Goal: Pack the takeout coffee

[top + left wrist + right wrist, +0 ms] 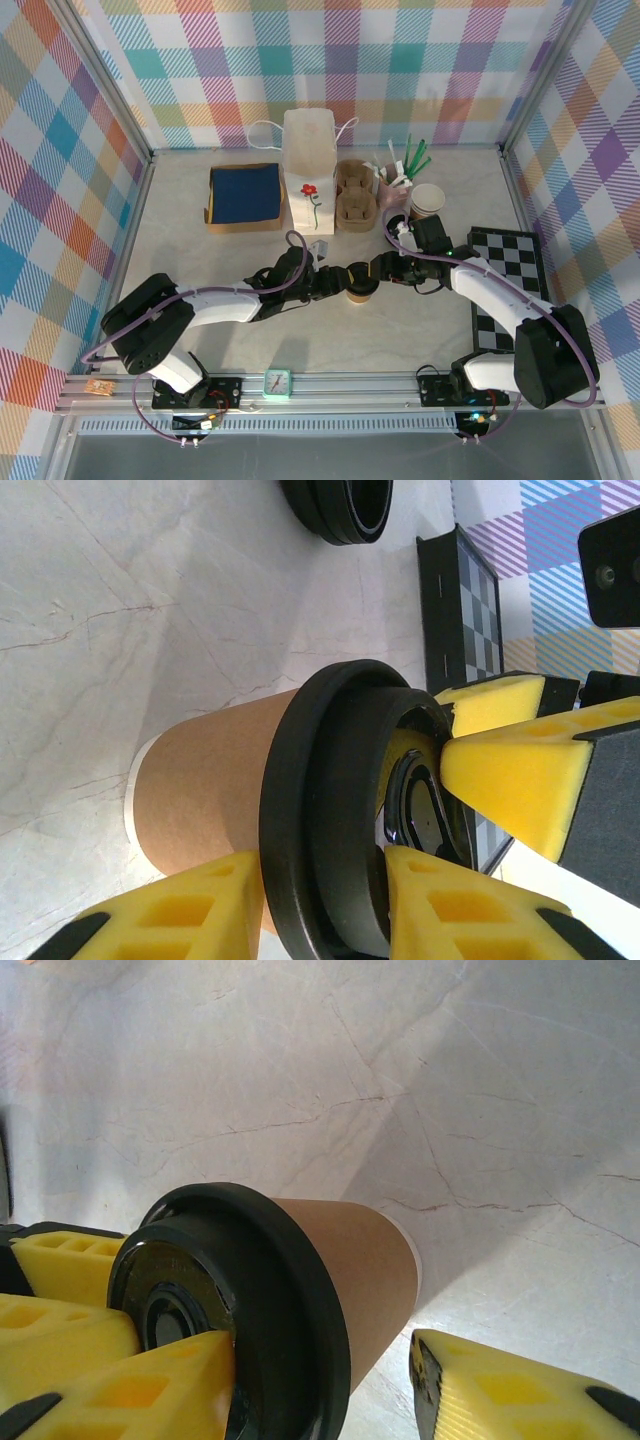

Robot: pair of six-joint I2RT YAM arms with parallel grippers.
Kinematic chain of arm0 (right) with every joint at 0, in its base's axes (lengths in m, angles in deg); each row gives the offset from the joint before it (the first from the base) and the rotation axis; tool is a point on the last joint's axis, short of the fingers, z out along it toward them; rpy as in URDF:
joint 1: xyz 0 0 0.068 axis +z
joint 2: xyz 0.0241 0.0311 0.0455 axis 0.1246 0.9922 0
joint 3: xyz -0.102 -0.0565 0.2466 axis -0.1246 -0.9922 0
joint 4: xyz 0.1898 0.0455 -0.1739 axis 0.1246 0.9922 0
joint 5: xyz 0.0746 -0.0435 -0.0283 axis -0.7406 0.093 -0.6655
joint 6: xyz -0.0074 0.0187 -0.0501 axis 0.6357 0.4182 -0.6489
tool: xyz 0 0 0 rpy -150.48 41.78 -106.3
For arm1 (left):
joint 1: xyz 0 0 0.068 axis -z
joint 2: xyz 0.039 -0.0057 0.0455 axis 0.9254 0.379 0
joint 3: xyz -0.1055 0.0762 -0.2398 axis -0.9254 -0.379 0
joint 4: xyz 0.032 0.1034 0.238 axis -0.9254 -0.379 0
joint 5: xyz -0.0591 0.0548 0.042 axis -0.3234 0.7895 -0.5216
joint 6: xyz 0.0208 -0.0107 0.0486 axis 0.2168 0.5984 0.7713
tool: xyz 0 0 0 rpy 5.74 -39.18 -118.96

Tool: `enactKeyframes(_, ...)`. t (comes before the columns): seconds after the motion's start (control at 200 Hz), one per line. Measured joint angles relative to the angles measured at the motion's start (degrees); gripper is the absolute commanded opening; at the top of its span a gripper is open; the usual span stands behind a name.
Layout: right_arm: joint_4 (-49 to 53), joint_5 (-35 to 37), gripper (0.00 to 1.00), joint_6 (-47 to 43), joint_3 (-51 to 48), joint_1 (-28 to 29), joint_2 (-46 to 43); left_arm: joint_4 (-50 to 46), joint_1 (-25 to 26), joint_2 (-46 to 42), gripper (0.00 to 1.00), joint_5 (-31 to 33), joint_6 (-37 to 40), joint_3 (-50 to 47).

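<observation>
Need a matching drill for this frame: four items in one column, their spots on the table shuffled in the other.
Items:
1. takeout coffee
2. white paper bag
3. checkerboard mat
4. small teal clock

Spots:
A. right side
B. near edge
C. centre
D. far back

Pairs: 1-C, 2-D, 3-A, 4-B
</observation>
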Motion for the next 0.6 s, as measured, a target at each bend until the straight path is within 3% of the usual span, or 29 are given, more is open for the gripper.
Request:
enactKeyframes(0.31, -0.1, 0.3, 0.5, 0.0, 0.0, 0.0, 0.0, 4.2, 0.0, 0.9, 0.33, 0.0, -0.6, -1.3)
enactKeyframes(0.595, -0.1, 1.2, 0.49, 0.0, 0.0, -0.2, -0.3, -2.3, 0.0, 0.9, 0.35, 0.2, 1.0, 2.8)
